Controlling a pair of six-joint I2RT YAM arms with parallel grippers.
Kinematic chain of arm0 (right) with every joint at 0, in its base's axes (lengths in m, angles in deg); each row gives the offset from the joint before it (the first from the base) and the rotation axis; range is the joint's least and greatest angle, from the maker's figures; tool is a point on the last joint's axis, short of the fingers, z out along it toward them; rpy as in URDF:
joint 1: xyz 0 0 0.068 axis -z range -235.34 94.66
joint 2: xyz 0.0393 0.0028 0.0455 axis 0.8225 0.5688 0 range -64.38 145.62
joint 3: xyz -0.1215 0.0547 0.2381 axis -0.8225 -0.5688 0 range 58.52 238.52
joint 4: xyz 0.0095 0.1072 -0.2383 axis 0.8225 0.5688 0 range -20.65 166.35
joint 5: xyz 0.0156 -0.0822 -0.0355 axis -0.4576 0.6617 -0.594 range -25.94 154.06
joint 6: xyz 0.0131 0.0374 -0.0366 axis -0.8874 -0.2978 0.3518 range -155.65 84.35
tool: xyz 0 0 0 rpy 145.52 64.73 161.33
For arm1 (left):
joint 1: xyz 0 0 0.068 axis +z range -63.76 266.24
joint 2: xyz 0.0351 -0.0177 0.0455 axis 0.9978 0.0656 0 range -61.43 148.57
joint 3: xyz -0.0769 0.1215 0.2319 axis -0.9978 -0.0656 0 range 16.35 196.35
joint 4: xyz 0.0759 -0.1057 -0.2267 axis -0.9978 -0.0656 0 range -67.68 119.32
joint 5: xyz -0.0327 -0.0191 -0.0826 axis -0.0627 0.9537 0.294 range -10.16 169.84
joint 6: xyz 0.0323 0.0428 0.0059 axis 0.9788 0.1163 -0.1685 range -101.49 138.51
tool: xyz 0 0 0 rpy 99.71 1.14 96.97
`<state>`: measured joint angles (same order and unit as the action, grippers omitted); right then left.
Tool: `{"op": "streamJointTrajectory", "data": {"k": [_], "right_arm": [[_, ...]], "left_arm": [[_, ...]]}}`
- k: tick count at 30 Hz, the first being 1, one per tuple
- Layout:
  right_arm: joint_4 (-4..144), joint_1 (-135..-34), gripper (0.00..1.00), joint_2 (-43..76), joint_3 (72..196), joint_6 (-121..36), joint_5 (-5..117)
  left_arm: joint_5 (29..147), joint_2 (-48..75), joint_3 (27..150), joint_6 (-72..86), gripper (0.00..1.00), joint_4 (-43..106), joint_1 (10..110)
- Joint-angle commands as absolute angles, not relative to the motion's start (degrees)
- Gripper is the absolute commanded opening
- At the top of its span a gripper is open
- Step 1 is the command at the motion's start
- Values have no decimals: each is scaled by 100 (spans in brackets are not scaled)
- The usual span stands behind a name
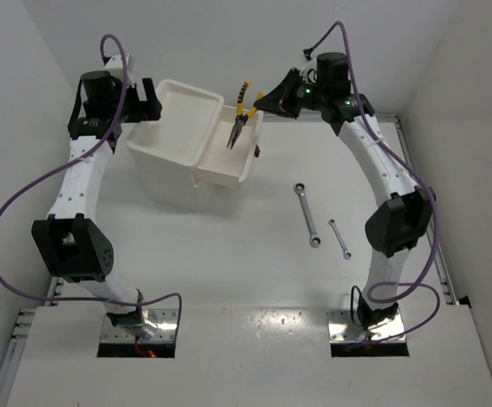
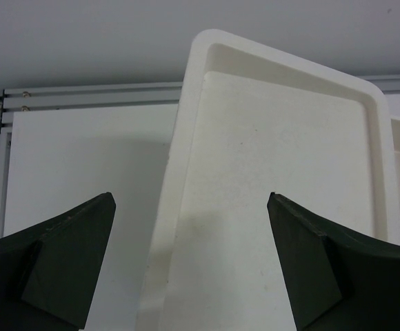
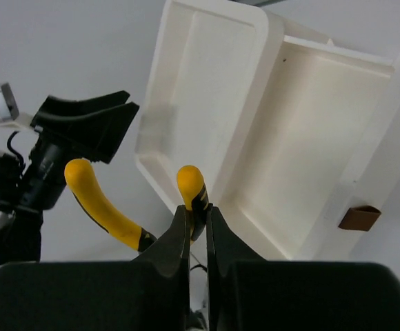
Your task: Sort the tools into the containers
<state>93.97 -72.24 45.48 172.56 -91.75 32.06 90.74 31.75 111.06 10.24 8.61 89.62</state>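
Risk, top view: right claw (image 1: 259,103), upper centre of the frame, is clenched on the yellow-handled long-nose metal pliers (image 1: 239,120) by one handle only, near its end. Held this way the tool may pivot or slip. In my judgement a release from here could drop it across the rim of the white plastic pull-out drawer (image 1: 216,161) rather than flat inside. The pliers' nose points toward lower left over the drawer's interior; whether it touches the floor cannot be told. Left claw (image 1: 150,106), upper left, stands just beside the white plastic cabinet's shallow recessed top tray (image 1: 174,123). Two silver metal wrenches (image 1: 306,214) lie on the white table (image 1: 229,254), right of centre, well apart from both claws and not yet sorted.

Left wrist view: left claw is released, jaws wide apart with nothing between them. The tray fills centre and right of the frame.

Right wrist view: fingers (image 3: 172,248) pinch one yellow handle at bottom centre, while the second handle splays free to the left. The drawer, with its dark red-brown handle (image 3: 358,217), lies upper right, beyond the claw.
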Motion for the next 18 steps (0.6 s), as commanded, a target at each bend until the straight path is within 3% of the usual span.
{"op": "streamJointTrajectory", "data": {"k": [1,14,16,18], "right_arm": [[9535,-7379,0,4784,17673,-10191,3576],[9853,-7599,0,5250,17647,-9999,4262],[9783,-7599,9,5339,17647,-9946,4192],[9782,-7599,12,5488,17647,-9876,4139]], "left_arm": [[9030,2936,11092,893,99,1051,8905],[9030,2936,10986,946,99,999,8905],[9030,2936,10986,946,99,998,8905],[9030,2936,10986,946,99,998,8905]]}}
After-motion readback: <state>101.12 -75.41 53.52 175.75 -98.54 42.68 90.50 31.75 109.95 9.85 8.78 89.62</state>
